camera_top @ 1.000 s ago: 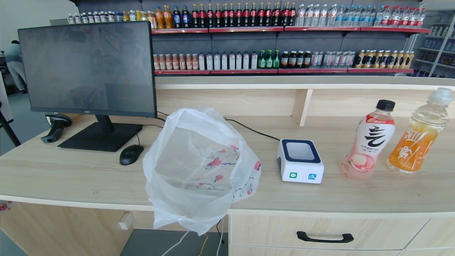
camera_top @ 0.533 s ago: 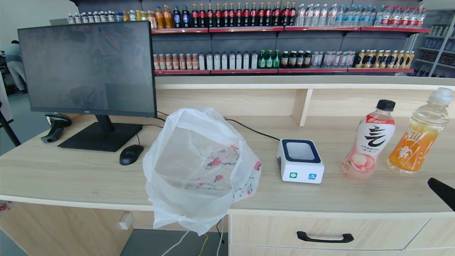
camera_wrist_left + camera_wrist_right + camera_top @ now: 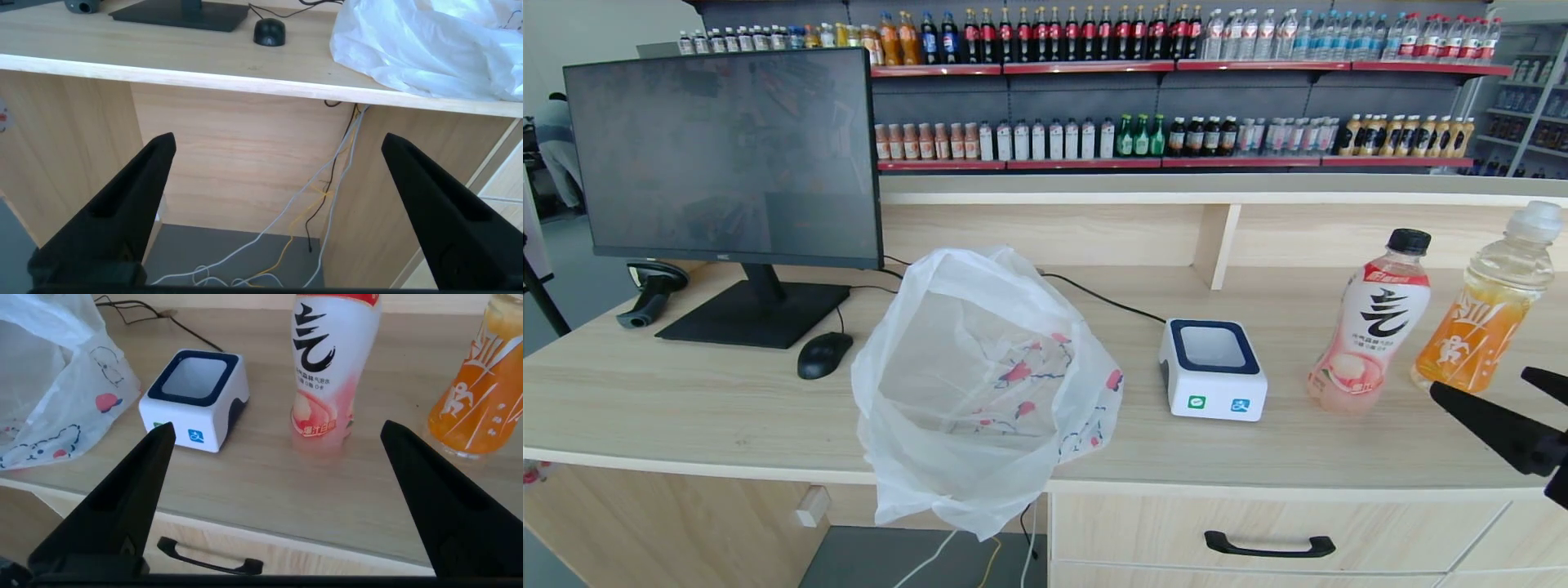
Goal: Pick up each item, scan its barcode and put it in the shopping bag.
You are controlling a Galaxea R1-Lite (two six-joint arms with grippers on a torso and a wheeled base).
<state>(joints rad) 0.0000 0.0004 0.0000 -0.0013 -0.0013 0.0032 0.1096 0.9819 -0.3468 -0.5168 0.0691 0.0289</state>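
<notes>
Right gripper [image 3: 1480,382] wide open, empty, facing pink bottle [image 3: 1372,327], likely for first pick; left gripper [image 3: 279,140] wide open, empty, below surface [image 3: 686,408] edge.

The right gripper [image 3: 1478,381], a pair of long black wedge-shaped plastic fingers [image 3: 1494,426], shows at the lower right of the head view, pointing forward and towards the robot's left, with one finger lying nearer the middle and only the tip of the other showing at the edge. In the right wrist view the same gripper [image 3: 275,429] points forward and slightly down, its two fingers [image 3: 114,510] spread far apart and holding nothing. The left gripper [image 3: 278,139], of the same black tapering build, is held low and pointing forward, its fingers [image 3: 114,212] likewise spread wide with nothing gripped between them
</notes>
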